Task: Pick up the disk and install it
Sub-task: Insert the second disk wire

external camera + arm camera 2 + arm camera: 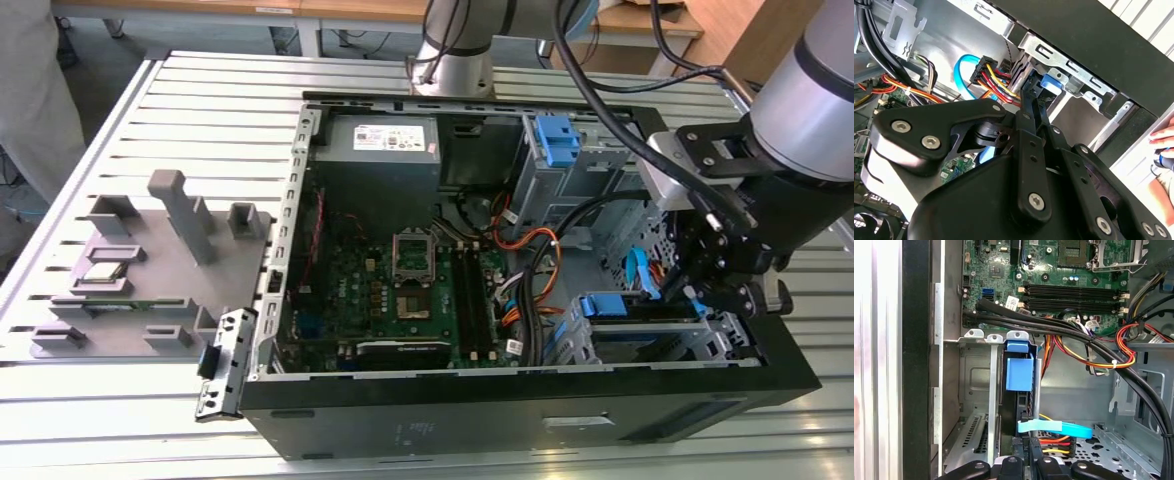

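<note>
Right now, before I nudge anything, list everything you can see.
Computer case: one, black, open on the slatted table.
Motherboard: one, green, on the case floor.
Power supply: one, grey, far corner of the case.
Disk: one, blue carrier, seated upright in the drive bay.
Blue bracket: one, in the far bay.
Fixture tray: one, grey, at the exterior view's left.
Person's hand: one, beside the case.
End effector: one, black, at the disk's cabled end.

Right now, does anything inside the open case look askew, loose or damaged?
Nothing stands out. The disk sits upright in its bay, square with the metal rails, the gripper at its cabled end; the motherboard looks intact.
</note>
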Tool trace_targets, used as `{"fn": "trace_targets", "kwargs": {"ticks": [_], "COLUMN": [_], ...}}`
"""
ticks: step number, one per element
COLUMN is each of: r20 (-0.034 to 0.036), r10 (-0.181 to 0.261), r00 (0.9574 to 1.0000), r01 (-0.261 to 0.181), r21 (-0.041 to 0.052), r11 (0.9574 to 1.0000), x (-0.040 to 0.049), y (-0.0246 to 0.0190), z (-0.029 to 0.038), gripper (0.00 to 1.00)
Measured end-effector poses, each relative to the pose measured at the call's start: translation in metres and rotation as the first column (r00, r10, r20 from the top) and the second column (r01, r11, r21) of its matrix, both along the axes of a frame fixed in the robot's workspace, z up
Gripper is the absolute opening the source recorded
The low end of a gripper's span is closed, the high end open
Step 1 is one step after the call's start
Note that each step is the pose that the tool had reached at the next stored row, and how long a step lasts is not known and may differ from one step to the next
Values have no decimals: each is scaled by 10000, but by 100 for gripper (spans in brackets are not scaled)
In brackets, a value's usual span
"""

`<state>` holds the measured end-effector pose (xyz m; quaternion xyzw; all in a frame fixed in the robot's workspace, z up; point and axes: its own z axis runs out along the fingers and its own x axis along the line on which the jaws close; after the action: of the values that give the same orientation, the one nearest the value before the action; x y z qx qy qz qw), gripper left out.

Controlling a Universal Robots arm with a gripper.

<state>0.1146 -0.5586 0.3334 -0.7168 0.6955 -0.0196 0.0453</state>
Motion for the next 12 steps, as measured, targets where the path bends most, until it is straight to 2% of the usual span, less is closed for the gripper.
{"fn": "trace_targets", "kwargs": {"ticks": [12], "r20": [2], "r10": [0], "r00": [10000], "r01": [0], "r21": [44], "r11": [10000], "x": [0], "y": [-2], "z": [-21], "gripper": [17]}}
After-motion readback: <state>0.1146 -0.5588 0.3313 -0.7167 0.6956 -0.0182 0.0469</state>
